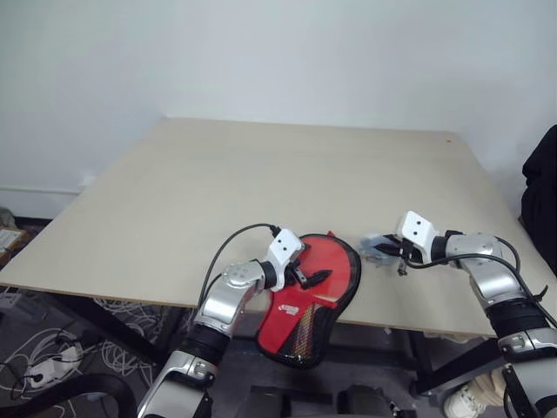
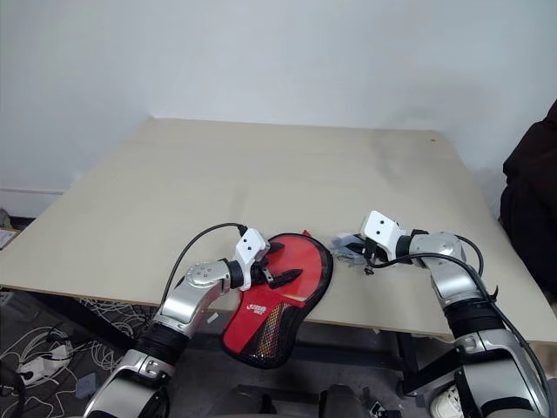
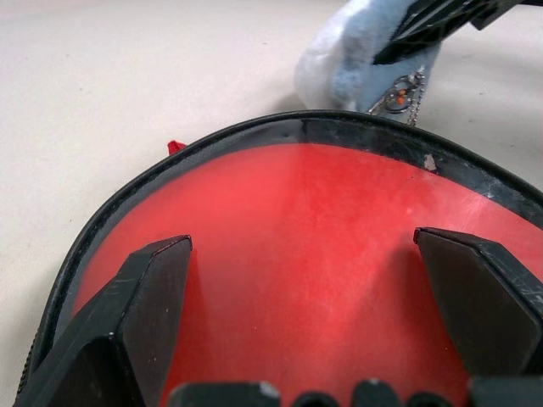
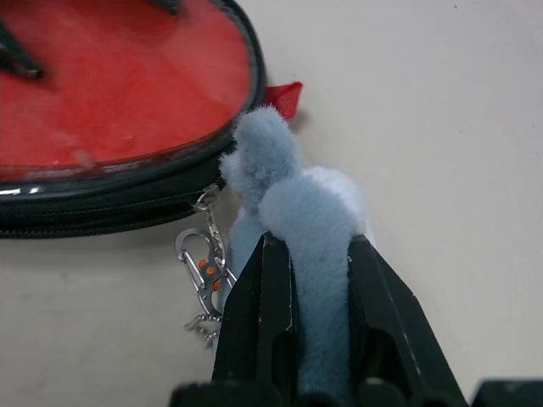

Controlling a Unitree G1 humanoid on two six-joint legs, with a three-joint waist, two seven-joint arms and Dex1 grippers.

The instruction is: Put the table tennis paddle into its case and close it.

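case at near edge, right tool on the charm

case [image 1: 315,292] lies at the near edge of the worktop [image 1: 261,174], handle end hanging off the edge, round end on the surface. red round face under a clear pocket, black edging, white logo on the handle part. can't tell if the paddle sits inside. left tool [image 1: 306,272] over the round part, fingers [image 3: 140,297] spread wide, gripping nothing. right tool [image 4: 310,280] just beside the case's rim, pinched narrow on a fluffy grey-blue charm [image 4: 288,195]. charm's chain and metal clip [image 4: 204,271] run to the case's edge. small red tab [image 4: 284,95] sticks out at the rim. far worktop bare.
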